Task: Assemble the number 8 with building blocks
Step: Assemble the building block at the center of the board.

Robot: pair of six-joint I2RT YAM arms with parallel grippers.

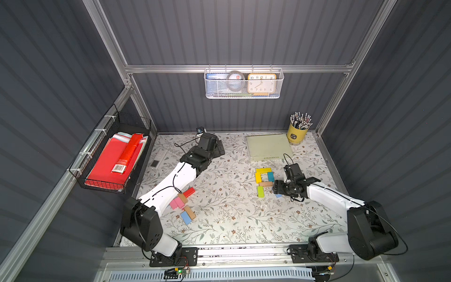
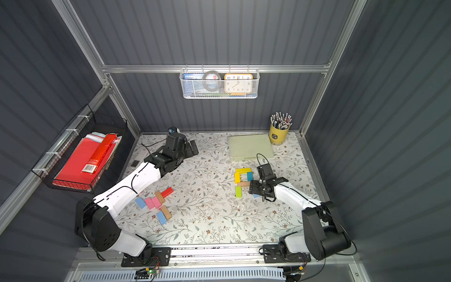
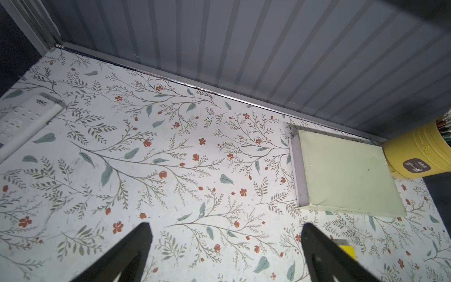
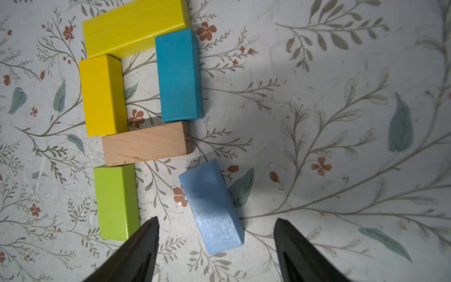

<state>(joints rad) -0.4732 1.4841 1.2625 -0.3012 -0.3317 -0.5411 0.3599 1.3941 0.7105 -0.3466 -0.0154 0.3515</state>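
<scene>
- right gripper (image 4: 216,219): jaws apart, gripping nothing. The light blue block (image 4: 211,207) lies flat on the table (image 4: 341,122) between them, skewed, with a gap on each side.
- Risk: closing on a skewed block. The pads would likely meet corners rather than faces, so the block could twist or squirt out.
- Risk: one fingertip (image 4: 144,244) sits just beside the green block (image 4: 116,201). A sideways drift or a wider opening would probably shove it off line.
- Risk: the light blue block's far end is near the tan block (image 4: 146,144). Pushing it forward could knock the tan bar and open the upper loop.
- Figure so far: long yellow block (image 4: 135,25), yellow block (image 4: 102,95), teal block (image 4: 179,74) and tan block make a closed upper loop. The green block hangs below it. The lower loop lacks its other side and its bottom.
- left gripper (image 3: 226,224): wide open and empty, over bare table by the back wall, well apart from all blocks.
- Risk: the spare pile (image 1: 184,202) lies right beside the left arm (image 1: 170,180), so a low sweep could scatter it.
- Right wrist view only: the block's skew and the jaw gaps. In both top views the gripper hides the block except for a corner (image 1: 278,195).
- Top views only: the spare pile, which neither wrist view has.
- In a top view a blue spare (image 2: 140,202) shows beside the pink ones. Not both top views have it, because the left arm covers it.
- Left wrist view: close look at the green pad (image 3: 346,175) and yellow cup (image 3: 419,156).
</scene>
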